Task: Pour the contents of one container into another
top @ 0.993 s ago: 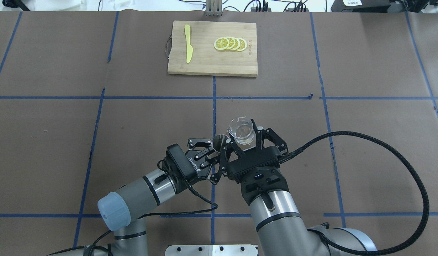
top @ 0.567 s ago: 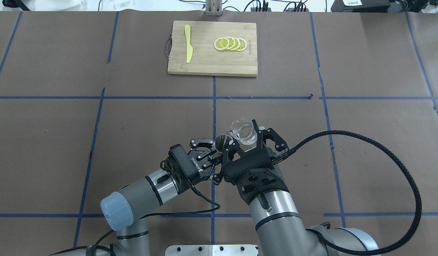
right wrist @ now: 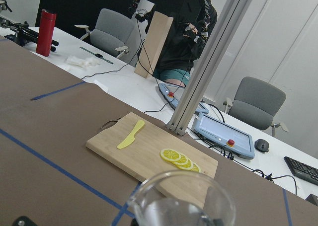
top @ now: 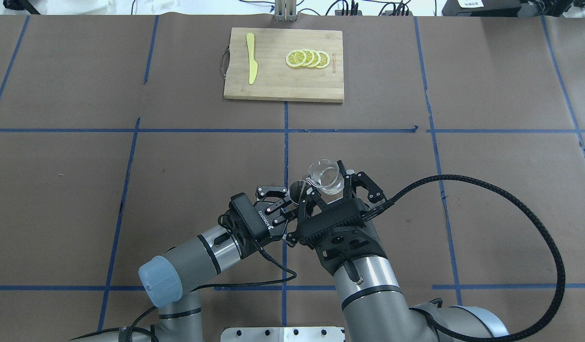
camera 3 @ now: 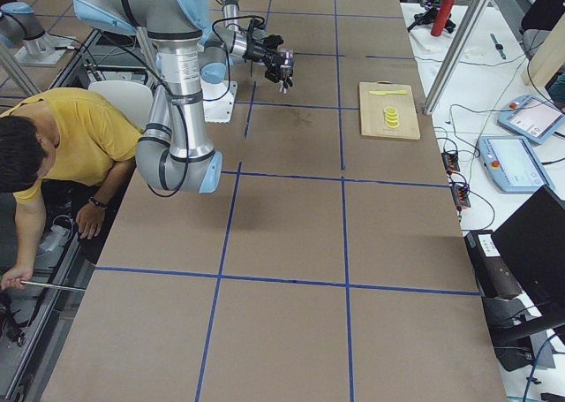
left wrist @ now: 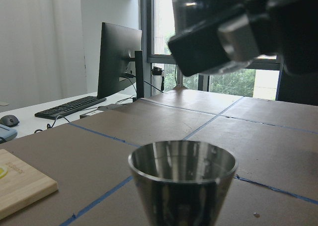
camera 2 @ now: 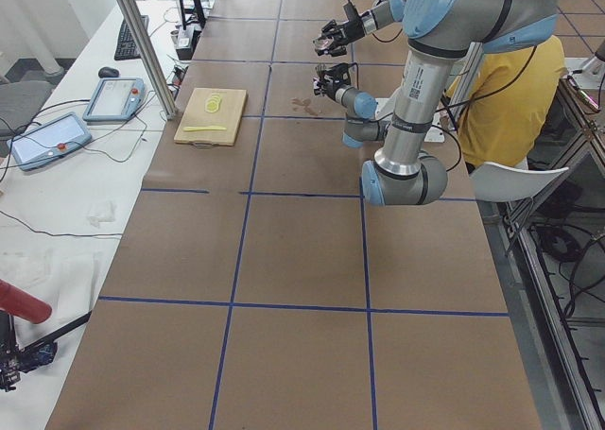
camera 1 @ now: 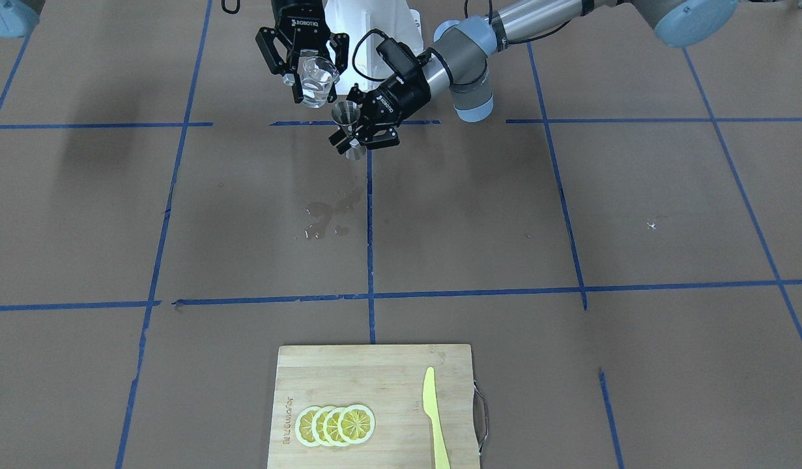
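Note:
The clear glass measuring cup (top: 324, 175) is held above the table, my right gripper (top: 328, 186) shut on it, its spout turned toward the jigger. In the front-facing view the measuring cup (camera 1: 315, 79) hangs just above and beside the steel jigger (camera 1: 350, 130). My left gripper (camera 1: 356, 135) is shut on the jigger's waist and holds it upright off the table. From overhead, the jigger's round mouth (top: 297, 188) sits at the cup's left. The left wrist view shows the jigger's rim (left wrist: 183, 162) under the right gripper's body. The cup's rim (right wrist: 182, 198) fills the bottom of the right wrist view.
A wet patch (camera 1: 329, 218) marks the brown paper below the grippers. A bamboo cutting board (top: 283, 64) at the far middle carries a yellow knife (top: 251, 58) and lemon slices (top: 307, 59). The right arm's black cable (top: 534, 228) loops out to the right.
The right wrist has turned a little, bringing the cup's spout closer over the jigger. The left arm has shifted slightly right with the jigger.

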{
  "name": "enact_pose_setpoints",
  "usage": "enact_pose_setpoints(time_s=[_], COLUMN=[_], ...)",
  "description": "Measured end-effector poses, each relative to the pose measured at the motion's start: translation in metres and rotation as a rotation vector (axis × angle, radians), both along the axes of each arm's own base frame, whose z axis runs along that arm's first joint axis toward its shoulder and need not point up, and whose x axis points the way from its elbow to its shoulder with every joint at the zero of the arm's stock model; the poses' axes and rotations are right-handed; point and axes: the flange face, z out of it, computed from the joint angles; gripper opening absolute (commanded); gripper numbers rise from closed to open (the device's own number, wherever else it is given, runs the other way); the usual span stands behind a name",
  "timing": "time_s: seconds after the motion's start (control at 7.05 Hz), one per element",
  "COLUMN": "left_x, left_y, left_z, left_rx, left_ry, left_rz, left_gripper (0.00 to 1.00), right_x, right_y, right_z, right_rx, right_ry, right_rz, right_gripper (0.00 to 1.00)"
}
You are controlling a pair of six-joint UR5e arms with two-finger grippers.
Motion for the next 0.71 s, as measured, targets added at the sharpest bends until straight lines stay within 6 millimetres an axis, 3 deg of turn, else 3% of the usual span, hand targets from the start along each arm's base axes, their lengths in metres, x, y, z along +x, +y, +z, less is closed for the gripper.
enact_pose_setpoints(time_s=[0.71], left_x=[0.0033], left_y=[0.0002], left_z=[-0.0026], left_rx=[0.0], left_ry=[0.001], left_rz=[0.001], left_gripper=[0.0], right_x=[0.0058], right_y=[0.0011], right_z=[-0.0048], right_rx=[0.006], right_ry=[0.106], right_rz=[0.004], right_gripper=[0.0])
